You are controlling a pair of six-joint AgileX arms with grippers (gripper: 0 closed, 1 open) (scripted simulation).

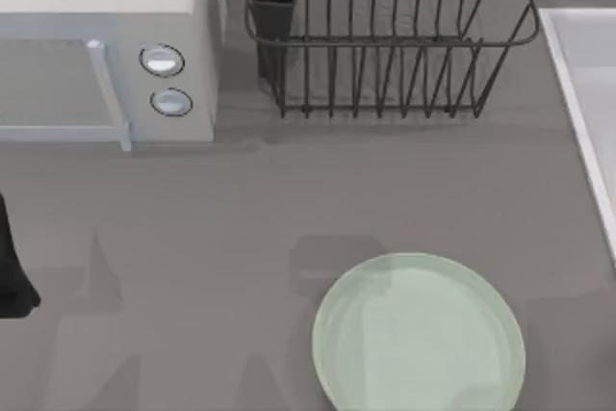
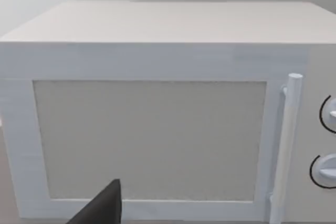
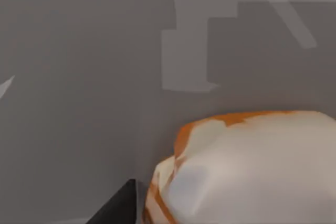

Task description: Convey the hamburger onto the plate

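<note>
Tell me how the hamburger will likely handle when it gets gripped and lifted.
The hamburger, close in the right wrist view, looks rounded and domed, so it may slip or roll from a pinch. Its smooth pale surface suggests little grip. It probably weighs little; whether it is soft cannot be told.

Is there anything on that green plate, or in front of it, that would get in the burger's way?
Nothing visible does. From above, the plate has a bare surface, and the grey table before it is open. The microwave and the wire rack stand well back. The right wrist view shows the hamburger close up beside one dark finger.
</note>
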